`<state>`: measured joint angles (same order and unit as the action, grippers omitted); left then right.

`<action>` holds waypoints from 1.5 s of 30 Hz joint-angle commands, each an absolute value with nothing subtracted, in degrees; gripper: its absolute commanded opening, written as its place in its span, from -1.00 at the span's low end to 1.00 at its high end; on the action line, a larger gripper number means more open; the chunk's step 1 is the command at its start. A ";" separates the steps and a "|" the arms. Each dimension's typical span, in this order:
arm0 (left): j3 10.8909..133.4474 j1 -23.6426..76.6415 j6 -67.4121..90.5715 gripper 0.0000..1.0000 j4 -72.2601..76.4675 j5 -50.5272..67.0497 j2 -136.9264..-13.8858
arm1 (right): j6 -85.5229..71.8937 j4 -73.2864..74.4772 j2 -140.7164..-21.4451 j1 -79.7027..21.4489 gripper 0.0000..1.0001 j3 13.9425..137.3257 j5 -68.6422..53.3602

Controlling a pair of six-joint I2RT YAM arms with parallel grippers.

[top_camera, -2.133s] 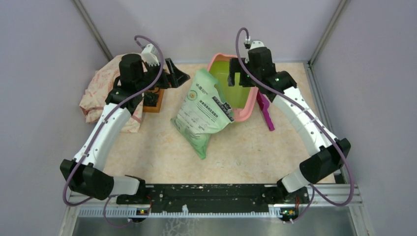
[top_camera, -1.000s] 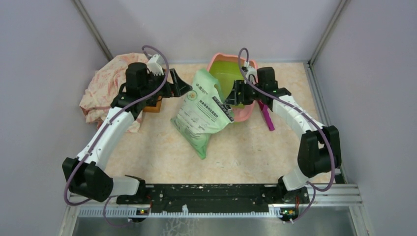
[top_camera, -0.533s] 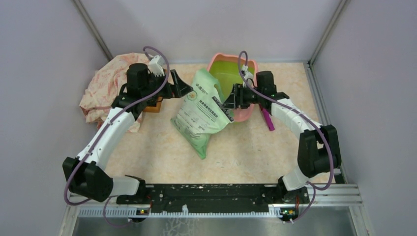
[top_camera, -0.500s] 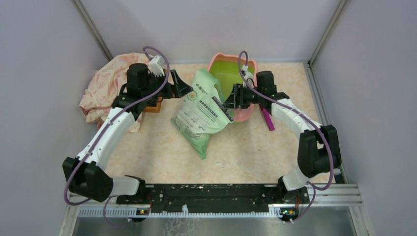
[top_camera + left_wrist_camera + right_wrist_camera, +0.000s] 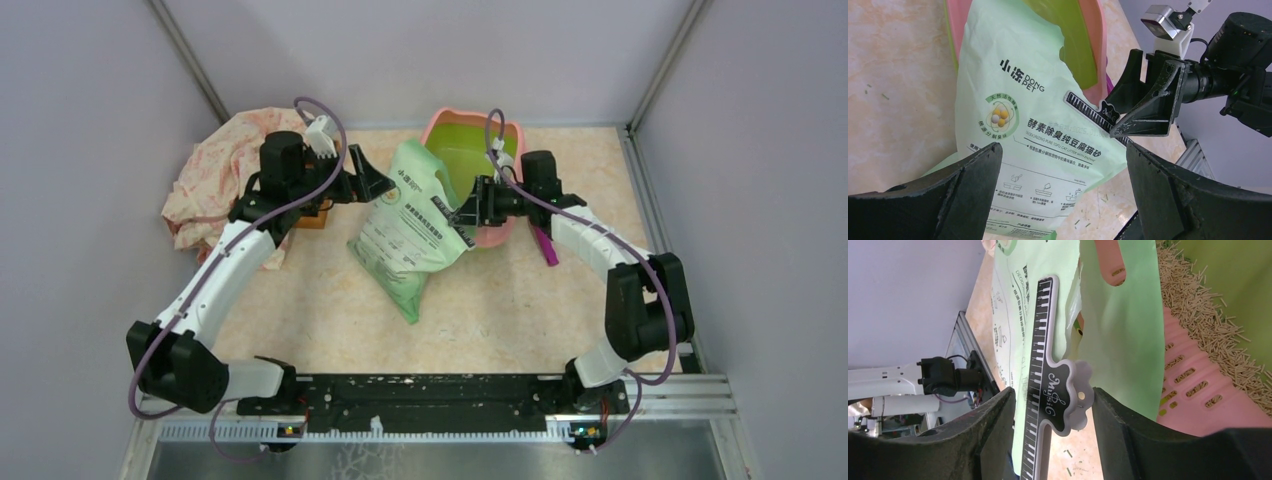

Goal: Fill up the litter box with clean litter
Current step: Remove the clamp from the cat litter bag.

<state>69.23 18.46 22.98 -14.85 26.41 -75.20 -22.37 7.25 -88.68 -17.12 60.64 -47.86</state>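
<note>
The litter box (image 5: 452, 113), pink-rimmed with a lime-green inside, stands at the back centre. A light green printed bag (image 5: 405, 235) leans against its left side. A black piano-key clip (image 5: 455, 218) runs across the bag's top. My right gripper (image 5: 468, 213) is open, its jaws on either side of the clip's head (image 5: 1060, 395), not pressing it. Thin tan pellets (image 5: 1193, 305) lie on the box's slotted pink ledge (image 5: 1193, 385) and inside it. The bag's contents are hidden. My left gripper (image 5: 368, 175) is open and empty, facing the bag's printed front (image 5: 1023, 100).
A magenta scoop (image 5: 545, 245) lies on the table right of the box, under my right forearm. A floral cloth (image 5: 205, 185) is bunched at the back left, with a small orange-brown block (image 5: 315, 215) beside it. Grey walls close in the back and sides.
My right arm has come down from above the litter box to the clip on the bag. My left gripper has edged right toward the bag. The bag has not moved.
</note>
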 commanded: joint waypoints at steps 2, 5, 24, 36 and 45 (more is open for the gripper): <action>68.78 19.15 23.38 0.97 -13.18 26.67 -73.69 | -22.59 4.74 -87.73 -17.49 0.17 60.39 -48.49; 68.82 19.28 23.38 0.97 -13.27 26.55 -73.76 | -23.63 3.13 -87.68 -17.45 0.12 59.66 -48.91; 69.44 19.86 22.76 0.97 -14.06 26.25 -74.13 | -27.84 -2.44 -85.70 -17.12 -0.08 60.44 -52.73; 69.62 20.16 22.61 0.97 -14.14 26.45 -74.57 | -26.06 1.60 -84.82 -16.09 -0.01 61.87 -51.28; 69.44 20.42 22.45 0.97 -14.14 26.35 -74.75 | -25.06 2.97 -84.81 -15.41 0.03 62.55 -50.09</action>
<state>69.23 19.90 23.24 -14.63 26.37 -74.96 -26.55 3.66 -87.37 -16.12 59.05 -50.37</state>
